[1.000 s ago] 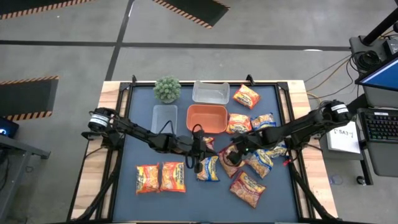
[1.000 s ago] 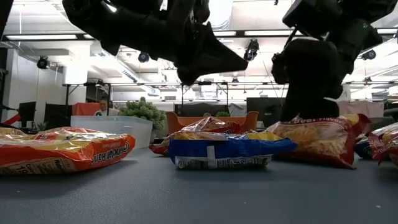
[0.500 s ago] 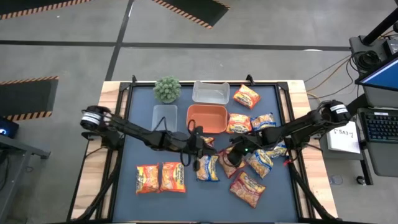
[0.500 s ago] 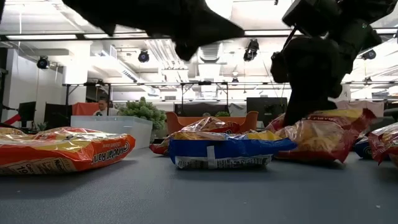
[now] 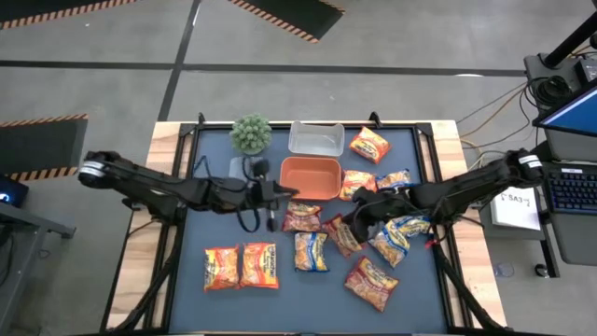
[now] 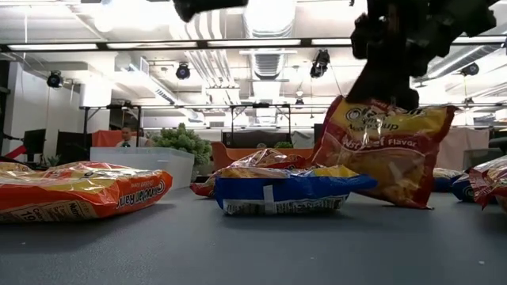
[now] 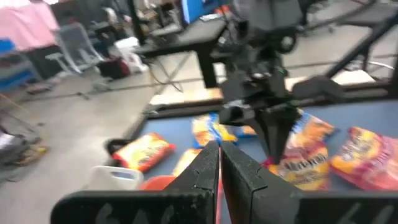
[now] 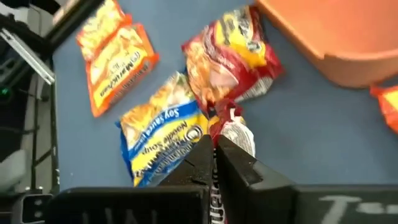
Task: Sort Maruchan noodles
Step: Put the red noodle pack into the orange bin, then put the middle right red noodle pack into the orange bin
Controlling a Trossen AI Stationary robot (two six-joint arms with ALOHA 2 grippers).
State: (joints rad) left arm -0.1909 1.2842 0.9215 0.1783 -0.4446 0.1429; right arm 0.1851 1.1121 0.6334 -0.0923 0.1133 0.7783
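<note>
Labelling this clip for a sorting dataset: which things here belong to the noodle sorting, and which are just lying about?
Part of the job:
- noodle packets on the mat
- red packet, pinched and lifted by the right gripper
- left gripper, shut, holding nothing

Lying about:
- orange tray
- two clear tubs
- small plant

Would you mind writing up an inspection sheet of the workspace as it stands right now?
Surface: dark blue mat on a wood-edged table.
Job's things: noodle packets scattered over the mat; red packet lifted by one edge, hanging tilted.
Clutter: orange tray, two clear tubs, small green plant.
Grippers: right gripper shut on the red packet; left gripper shut, empty, near the tray.
Cables: wires trailing past the table's right side.
Surroundings: keyboard, hazard-striped floor.
</note>
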